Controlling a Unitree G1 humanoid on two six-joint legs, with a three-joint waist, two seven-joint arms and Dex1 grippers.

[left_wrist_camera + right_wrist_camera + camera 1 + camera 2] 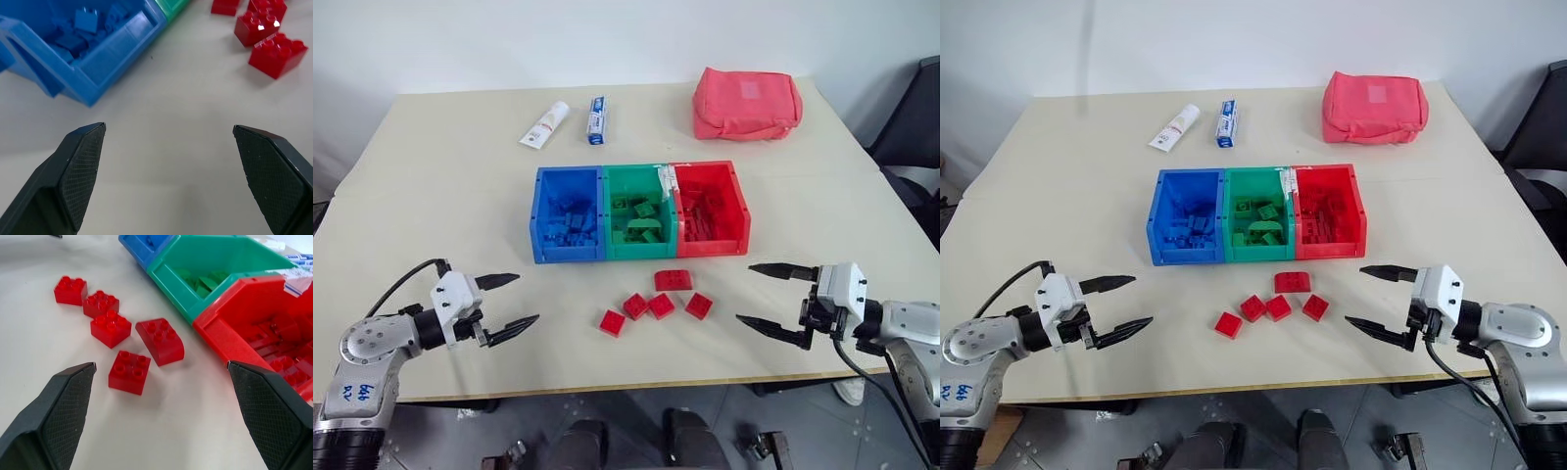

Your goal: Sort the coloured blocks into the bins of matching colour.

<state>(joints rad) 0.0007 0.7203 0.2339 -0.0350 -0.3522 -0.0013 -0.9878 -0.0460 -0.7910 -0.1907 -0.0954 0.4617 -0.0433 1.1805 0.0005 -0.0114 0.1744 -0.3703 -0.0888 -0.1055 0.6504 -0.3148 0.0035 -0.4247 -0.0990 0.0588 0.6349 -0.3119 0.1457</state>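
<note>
I see five red blocks (656, 297) loose on the table (440, 196) near its front edge, just in front of the green (637, 212) and red bins (711, 209). My left gripper (509, 302) and right gripper (767, 297) hover spread wide, empty, either side of them.
</note>
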